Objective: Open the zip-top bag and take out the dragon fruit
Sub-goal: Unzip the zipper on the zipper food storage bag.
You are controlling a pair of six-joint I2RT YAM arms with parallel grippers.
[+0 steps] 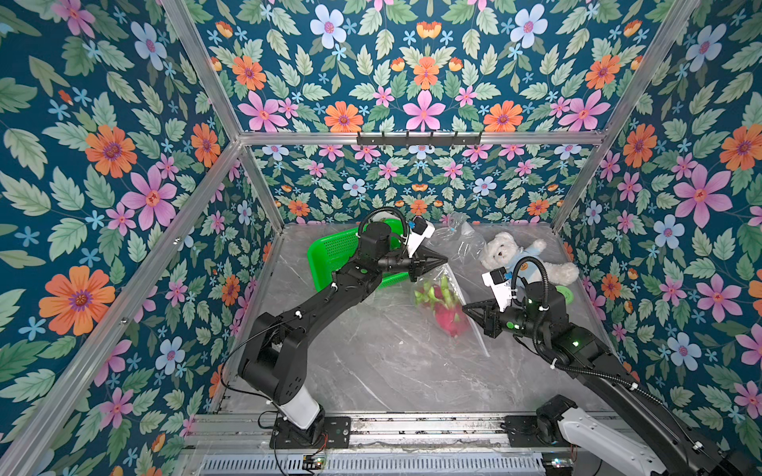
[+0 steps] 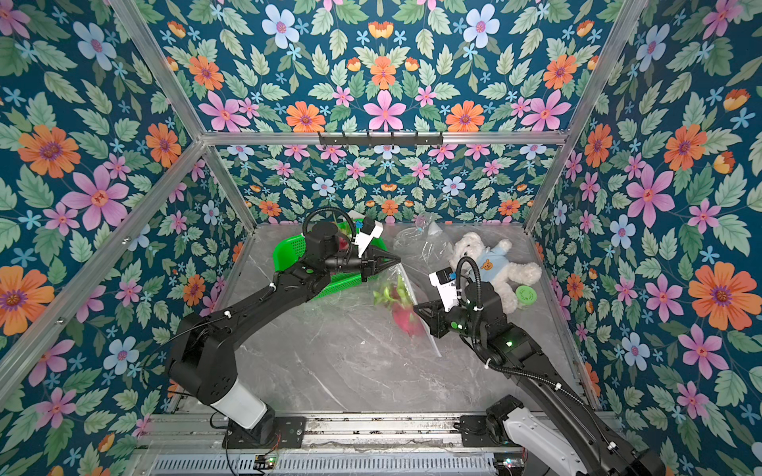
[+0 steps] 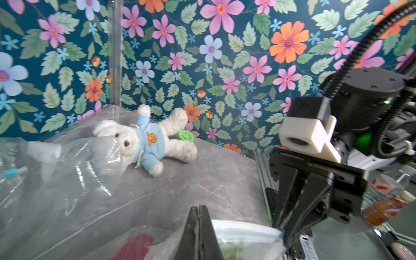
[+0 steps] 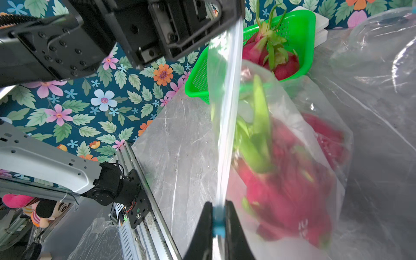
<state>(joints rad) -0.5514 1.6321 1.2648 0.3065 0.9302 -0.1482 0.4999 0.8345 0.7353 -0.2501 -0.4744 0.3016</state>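
Left gripper clamped on a corner of the zip-top bag, right gripper pinching its blue slider, blurred dragon fruit inside.

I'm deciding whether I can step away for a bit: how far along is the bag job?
Done: two dragon fruits already lie in the green basket. In hand: the left gripper pinches the zip-top bag at one end of its top edge, and the right gripper is shut on its blue slider. Left: finish unzipping, whose progress I cannot judge here, then lift out the fruit inside.
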